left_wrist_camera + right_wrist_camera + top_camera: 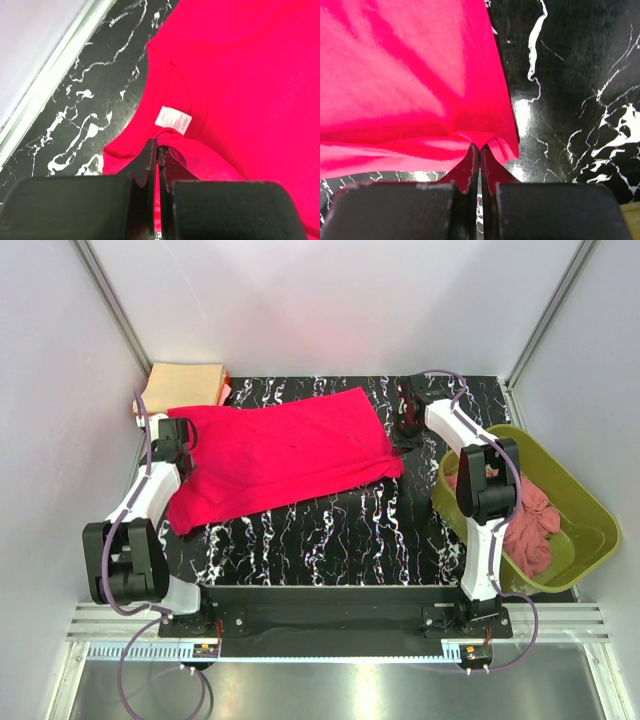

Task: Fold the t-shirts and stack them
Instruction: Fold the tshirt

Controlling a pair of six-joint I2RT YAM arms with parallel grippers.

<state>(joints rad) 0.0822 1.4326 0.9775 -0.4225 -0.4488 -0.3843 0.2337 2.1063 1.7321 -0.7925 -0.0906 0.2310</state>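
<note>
— Both arms have the bright crimson-pink cloth t-shirt [280, 455]. It lies spread on the black marble-patterned table top [330, 530], between the two hands.

— Yes. The left gripper [156, 149] has its jaws pressed together on a small fold of cloth near the collar. The white label [173, 120] is just ahead of its tips. The right gripper [479, 146] is also pinched closed, on the hem corner, and the cloth fans away ahead of it and to its left.

— Which step is this, in your opinion?

— I judge they are drawing the shirt flat or beginning a fold. I cannot tell which.

— And how should they do it well?

— Both hands should rise only a little, together and at the same height, so the cloth between them is taut but not stretched. The pinches are small, so a sudden pull could slip the hem out of the right tips. Then they should carry the edge over in one slow arc and lay it down before opening.

— Where does the shirt go afterwards?

— Probably onto the tan folded cloth square [185, 385] just beyond the left hand. A dusty rose crumpled shirt [535, 520] waits in the olive-green plastic tub [590, 510], behind the right hand and beside its arm.
</note>
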